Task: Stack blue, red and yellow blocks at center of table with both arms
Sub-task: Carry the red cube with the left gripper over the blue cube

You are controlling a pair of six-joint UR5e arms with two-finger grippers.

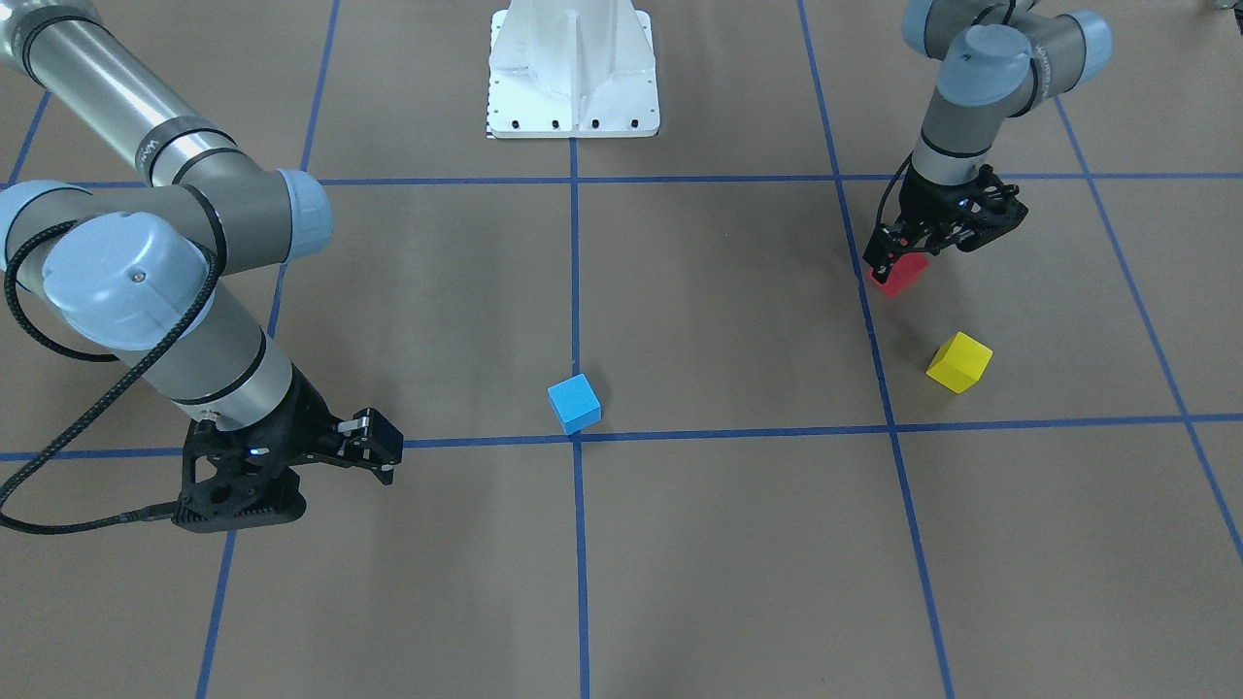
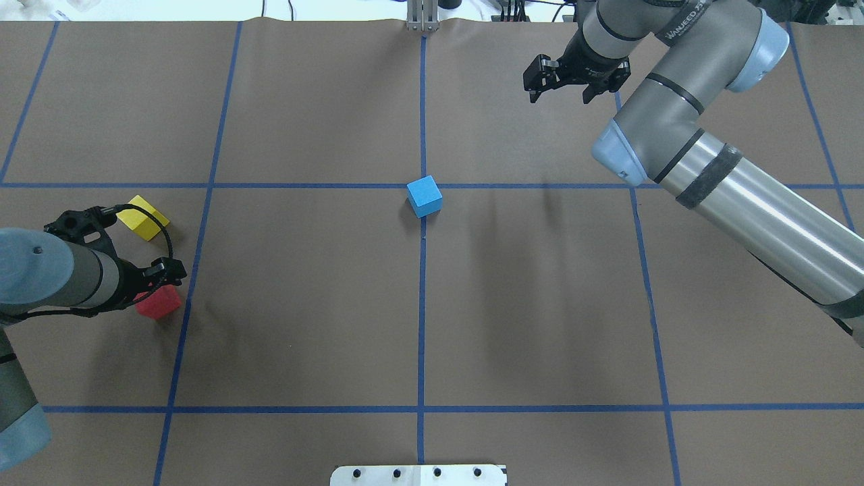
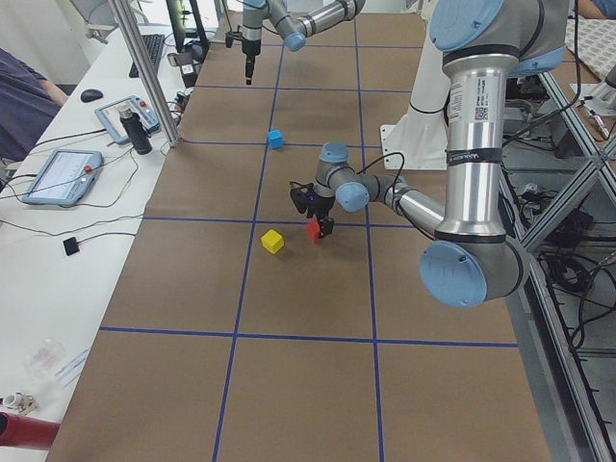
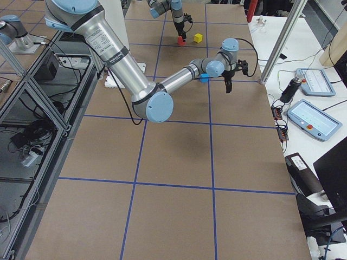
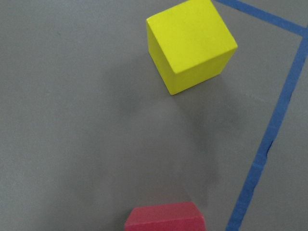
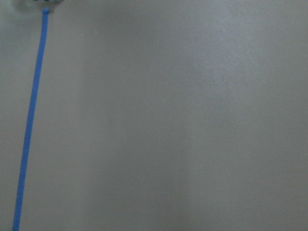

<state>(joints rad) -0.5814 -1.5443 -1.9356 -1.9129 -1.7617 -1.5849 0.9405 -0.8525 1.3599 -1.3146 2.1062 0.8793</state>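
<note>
The blue block (image 1: 574,403) (image 2: 424,196) sits alone at the table's centre, by the crossing of the tape lines. The yellow block (image 1: 959,362) (image 2: 143,217) lies on the robot's left side; it fills the top of the left wrist view (image 5: 190,45). My left gripper (image 1: 900,260) (image 2: 156,287) is open at the red block (image 1: 898,277) (image 2: 159,304), close to the table surface, a short way from the yellow block. The red block's top shows at the bottom edge of the left wrist view (image 5: 163,219). My right gripper (image 2: 559,98) (image 1: 330,476) is open and empty at the far right of the table.
The white robot base (image 1: 573,68) (image 2: 418,474) stands at the table's near middle edge. Blue tape lines (image 2: 422,304) grid the brown table. Side benches hold tablets and cables (image 3: 58,173) (image 4: 312,116). The right wrist view shows only bare table and tape.
</note>
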